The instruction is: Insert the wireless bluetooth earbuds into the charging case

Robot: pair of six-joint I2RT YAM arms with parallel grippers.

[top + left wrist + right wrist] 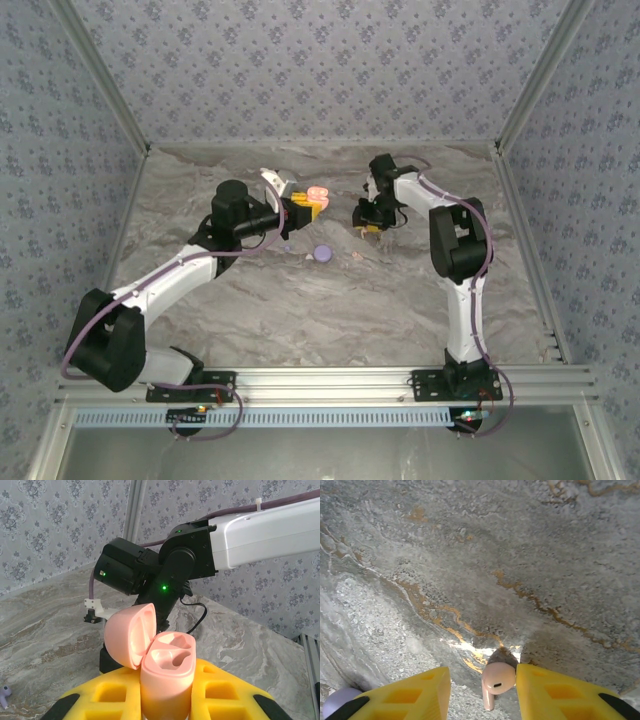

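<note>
Currently right end effector (482,674) spread astride earbud (498,680); left end effector (305,208) pinches open case (167,677). Risk: off-centre closing could flick earbud across worktop (520,555).

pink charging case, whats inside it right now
Lid open: the charging case shows two empty moulded wells, nothing seated. Its lower body is hidden between the yellow fingers.
</note>
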